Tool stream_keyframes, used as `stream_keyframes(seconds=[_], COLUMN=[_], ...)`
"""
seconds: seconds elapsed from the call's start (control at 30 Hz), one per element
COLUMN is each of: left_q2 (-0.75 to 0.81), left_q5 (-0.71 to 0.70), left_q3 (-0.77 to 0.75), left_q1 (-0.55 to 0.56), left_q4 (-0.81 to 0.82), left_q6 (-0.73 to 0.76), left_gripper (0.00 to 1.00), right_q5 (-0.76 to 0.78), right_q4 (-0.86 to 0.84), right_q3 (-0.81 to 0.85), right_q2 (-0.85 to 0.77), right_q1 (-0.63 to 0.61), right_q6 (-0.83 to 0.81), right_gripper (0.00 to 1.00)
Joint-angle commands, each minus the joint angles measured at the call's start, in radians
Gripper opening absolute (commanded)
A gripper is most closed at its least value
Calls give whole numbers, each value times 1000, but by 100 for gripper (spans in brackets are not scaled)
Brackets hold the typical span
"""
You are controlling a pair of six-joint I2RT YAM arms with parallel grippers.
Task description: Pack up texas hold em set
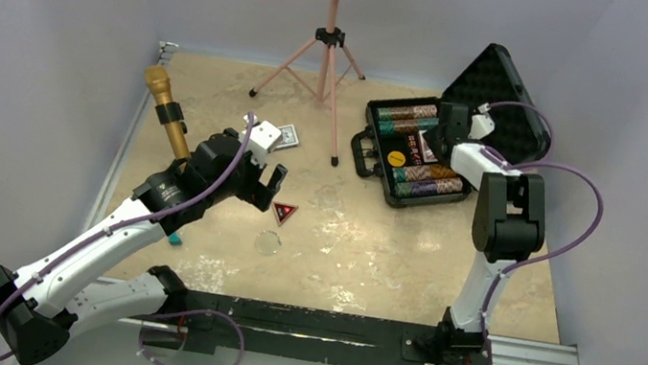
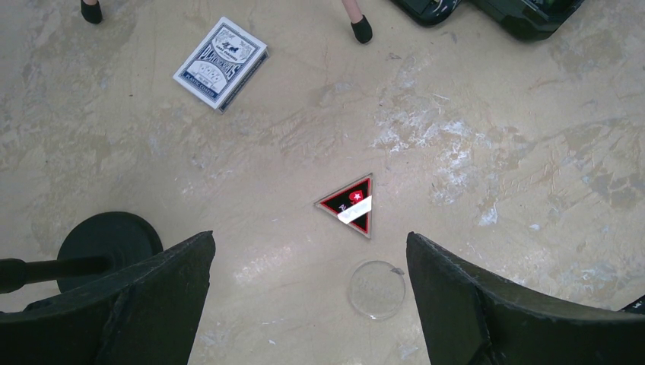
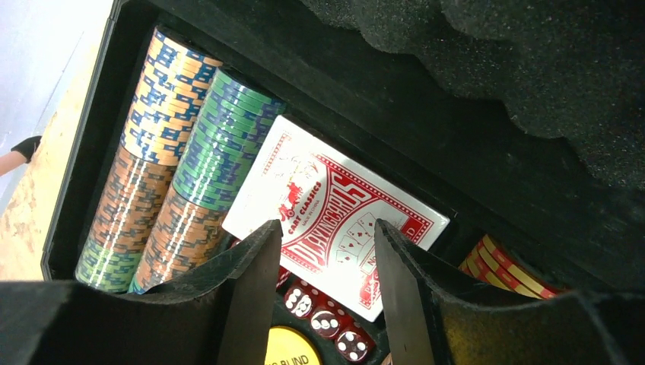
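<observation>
Triangular button (image 2: 350,205) loose on the bench (image 2: 494,114)
Left claw (image 2: 308,242) gapes wide above it; right claw (image 3: 325,228), partly spread, empty, hovers over the red deck (image 3: 335,201) in the case (image 3: 87,152).

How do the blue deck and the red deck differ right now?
Colour: the blue deck is printed blue, the red deck red. Place: the blue deck lies flat on the table; the red deck sits inside the case, beside the chips. Both are boxed card decks with the same style of print.
</observation>
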State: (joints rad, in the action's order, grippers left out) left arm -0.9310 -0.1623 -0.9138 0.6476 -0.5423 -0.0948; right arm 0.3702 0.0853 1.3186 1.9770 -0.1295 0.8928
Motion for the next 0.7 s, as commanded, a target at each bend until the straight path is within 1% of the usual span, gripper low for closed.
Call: stream_keyframes(seconds=[0.0,0.13,0.23,0.3,0.4,0.6,0.67], left_q2=[20,21,25,25,27,27,27], left_q5=[-5,-5,-6,-8,-8,-9,-11], left_q3=[-38,-37,-38,-38,-38,-38,-38], left_q1=[-5,-5,-4,-5,-5,-5,-5], left_q4=[9,7,8,7,8,7,7], left_q6=[-17,-16,-16,-15,-15,-14,-14], left_gripper=[100,100,100,100,100,100,100], right_q5=[-57,-60,-59,-50,-32,-62,-76], right_q4=[51,64,46,29,69,195,198], right_q3=[40,55,44,48,103,274,300], right_q2=[13,7,-23,-44,-36,75,100], right_q1=[2,3,3,2,2,3,3], right_q6=[-30,-47,-66,-97,-146,-263,-293], right_gripper=[52,54,54,49,43,33,32])
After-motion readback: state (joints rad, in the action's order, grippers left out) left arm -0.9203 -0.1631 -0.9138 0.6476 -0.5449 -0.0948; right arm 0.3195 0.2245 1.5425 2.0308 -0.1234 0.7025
